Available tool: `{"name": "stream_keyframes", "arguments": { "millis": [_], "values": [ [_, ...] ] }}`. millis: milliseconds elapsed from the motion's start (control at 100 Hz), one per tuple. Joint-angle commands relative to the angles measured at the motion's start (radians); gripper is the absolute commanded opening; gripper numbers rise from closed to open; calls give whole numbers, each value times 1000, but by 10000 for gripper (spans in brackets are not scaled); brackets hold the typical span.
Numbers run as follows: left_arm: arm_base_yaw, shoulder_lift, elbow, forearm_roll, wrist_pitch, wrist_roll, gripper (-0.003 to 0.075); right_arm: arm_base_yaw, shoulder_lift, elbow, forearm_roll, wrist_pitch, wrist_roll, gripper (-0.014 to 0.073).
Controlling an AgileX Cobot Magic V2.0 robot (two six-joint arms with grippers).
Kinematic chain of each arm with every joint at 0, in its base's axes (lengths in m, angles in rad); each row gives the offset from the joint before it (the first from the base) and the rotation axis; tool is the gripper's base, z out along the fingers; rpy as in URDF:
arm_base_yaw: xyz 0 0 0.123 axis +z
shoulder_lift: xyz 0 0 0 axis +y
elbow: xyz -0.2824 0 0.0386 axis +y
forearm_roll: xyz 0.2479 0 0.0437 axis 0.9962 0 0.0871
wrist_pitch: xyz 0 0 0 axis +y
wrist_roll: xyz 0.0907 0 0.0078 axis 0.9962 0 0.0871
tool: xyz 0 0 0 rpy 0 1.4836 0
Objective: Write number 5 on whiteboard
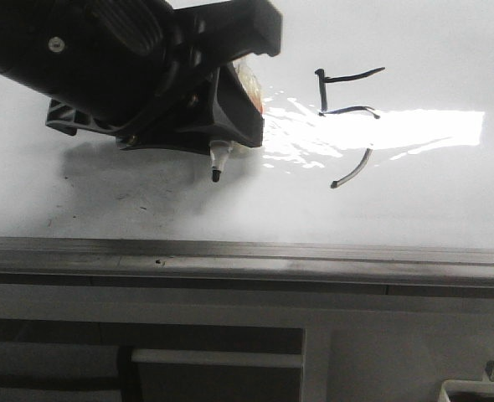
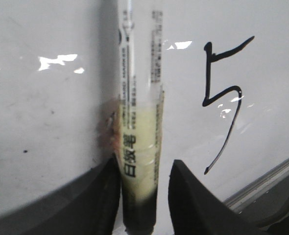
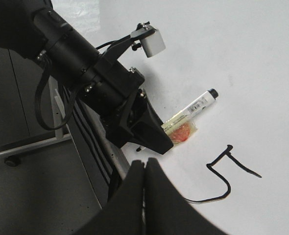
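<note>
Front view: thin black number 5 [image 1: 347, 117] on glossy whiteboard [image 1: 448, 201].

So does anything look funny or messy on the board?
A little. The number 5 on the whiteboard is wobbly: its top bar slants and its tail trails off thin. The marker in the left gripper has crinkly tape and a reddish smudge around it. Nothing is spilled or broken.
</note>
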Motion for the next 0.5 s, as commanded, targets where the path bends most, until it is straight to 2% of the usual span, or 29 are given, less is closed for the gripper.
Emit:
{"name": "stream_keyframes", "arguments": {
  "millis": [0, 80, 210, 250, 490],
  "values": [
    [24, 11, -14, -6, -30, -2, 282, -6, -4, -27, 14, -77, 1, -66],
    [24, 11, -14, -6, -43, -2, 368, -6, -4, -27, 14, -77, 1, -66],
    [24, -1, -16, -6, -69, -2, 551, -6, -4, -27, 12, -84, 1, -66],
    [24, -11, -18, -2, -73, -2, 578, -6, -4, -27, 10, -89, 1, -66],
    [24, -151, -36, 39, -41, 6, 598, -6, -25, -27, 2, -110, 1, -66]
  ]
}}
